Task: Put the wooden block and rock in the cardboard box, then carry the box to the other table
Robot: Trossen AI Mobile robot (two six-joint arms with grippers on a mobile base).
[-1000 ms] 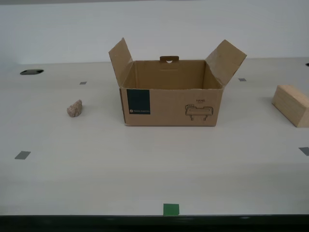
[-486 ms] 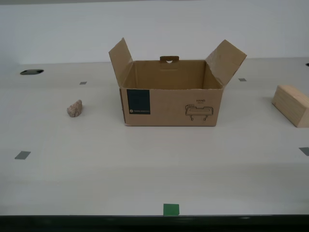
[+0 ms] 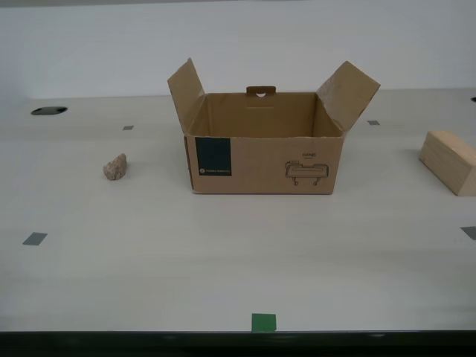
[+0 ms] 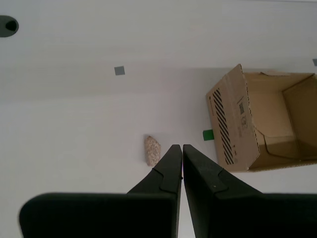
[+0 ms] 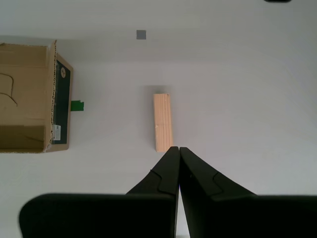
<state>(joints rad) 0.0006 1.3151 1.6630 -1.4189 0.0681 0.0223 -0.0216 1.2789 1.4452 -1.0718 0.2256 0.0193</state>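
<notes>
While both arms hang high over the counter [image 3: 223, 253], neither shows in the exterior view, so I place things mostly by my two wrist cameras. Going from the exterior view's left: the rock [image 3: 115, 167] lies alone on the bare counter, well apart from the cardboard box [image 3: 264, 160]. My second pincer [image 4: 179, 148] hovers above it with its fingers pressed together, gripping nothing; the rock [image 4: 152, 150] sits just beside the fingertips in that view, not touching them, and the cardboard box [image 4: 233, 124] stands off to the other side of the tips, a small green tape mark [image 4: 208, 134] at its foot.

At the middle, the box stands upright with both side flaps raised and its interior looks empty; a navy label and a line drawing face the exterior camera. A green tape square [image 3: 263, 322] lies near the counter's front edge.

At the exterior view's right, the wooden block [image 3: 450, 160] rests on the counter, apart from the box. My first pincer [image 5: 175, 148] hovers over it, fingers likewise together and empty, the wooden block [image 5: 163, 121] lying just beyond the tips.
</notes>
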